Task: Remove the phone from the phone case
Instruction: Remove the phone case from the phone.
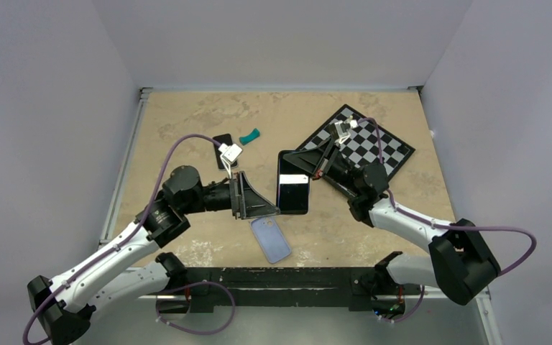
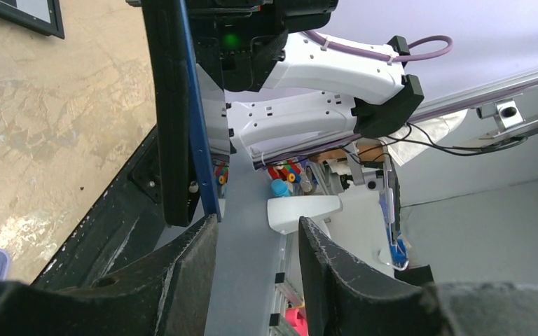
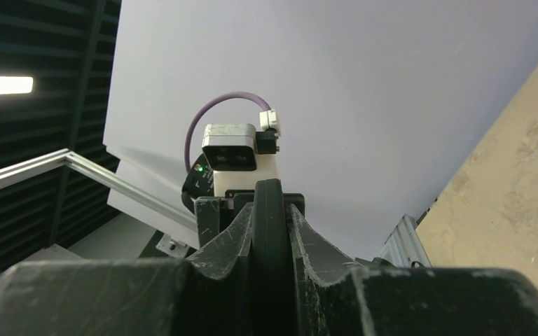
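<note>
Right wrist shows fingers (image 3: pixel 228 246) pinching phone (image 3: pixel 270 227).

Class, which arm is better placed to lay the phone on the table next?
Right. The right fingers are shut on the phone, while the left fingers stand open beside it, holding nothing.

- The far-left tabletop (image 1: pixel 187 115) lies open.
- A chessboard (image 1: pixel 395 152) covers the far-right corner.
- The phone case (image 1: pixel 270 239) lies at the near middle, well below the phone (image 1: pixel 293 188).

The slim black phone (image 1: pixel 293 184) contrasted with a pale blue rubbery case (image 1: pixel 270 239), a black-and-white chequered board (image 1: pixel 389 147) and mottled tan surface (image 1: pixel 201 115).
</note>
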You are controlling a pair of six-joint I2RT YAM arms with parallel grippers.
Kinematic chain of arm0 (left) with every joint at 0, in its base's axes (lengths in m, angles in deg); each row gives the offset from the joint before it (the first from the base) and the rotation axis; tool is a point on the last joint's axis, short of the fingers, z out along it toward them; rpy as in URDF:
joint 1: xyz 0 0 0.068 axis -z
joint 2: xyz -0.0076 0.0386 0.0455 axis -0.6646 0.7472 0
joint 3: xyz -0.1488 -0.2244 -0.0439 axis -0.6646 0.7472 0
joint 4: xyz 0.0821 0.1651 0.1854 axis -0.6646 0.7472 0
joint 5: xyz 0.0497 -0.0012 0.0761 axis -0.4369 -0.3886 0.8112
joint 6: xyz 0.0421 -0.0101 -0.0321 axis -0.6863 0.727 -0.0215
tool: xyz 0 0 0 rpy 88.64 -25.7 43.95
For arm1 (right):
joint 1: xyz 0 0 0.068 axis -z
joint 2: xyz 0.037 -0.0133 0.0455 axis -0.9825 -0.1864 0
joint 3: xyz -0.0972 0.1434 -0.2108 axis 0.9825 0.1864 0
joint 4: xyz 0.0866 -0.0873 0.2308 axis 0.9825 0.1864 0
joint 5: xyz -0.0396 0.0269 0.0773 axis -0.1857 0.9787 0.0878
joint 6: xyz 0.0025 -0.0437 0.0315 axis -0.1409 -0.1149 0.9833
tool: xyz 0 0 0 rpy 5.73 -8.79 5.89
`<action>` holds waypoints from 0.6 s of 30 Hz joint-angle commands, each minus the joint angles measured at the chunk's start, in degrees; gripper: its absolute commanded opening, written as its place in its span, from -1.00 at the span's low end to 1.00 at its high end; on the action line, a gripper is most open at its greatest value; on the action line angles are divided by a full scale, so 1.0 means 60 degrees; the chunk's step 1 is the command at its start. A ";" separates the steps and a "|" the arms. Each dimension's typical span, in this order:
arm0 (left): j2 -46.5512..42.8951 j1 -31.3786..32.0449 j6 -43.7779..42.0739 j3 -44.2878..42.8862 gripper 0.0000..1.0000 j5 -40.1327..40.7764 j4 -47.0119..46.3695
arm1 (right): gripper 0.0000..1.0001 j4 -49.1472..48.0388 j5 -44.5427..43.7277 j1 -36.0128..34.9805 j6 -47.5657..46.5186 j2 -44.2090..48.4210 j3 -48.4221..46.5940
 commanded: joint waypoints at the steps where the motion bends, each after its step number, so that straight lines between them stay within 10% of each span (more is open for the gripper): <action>1: 0.0114 0.0142 0.0088 0.0094 0.00 0.0114 -0.0129 | -1.00 -0.0594 -0.0303 0.0015 0.0037 0.0389 -0.0587; 18: 0.1523 0.0167 -0.0225 -0.0511 -0.15 0.0477 -0.1230 | -1.00 -0.0227 -0.0405 -0.0271 -0.0406 0.0499 -0.0478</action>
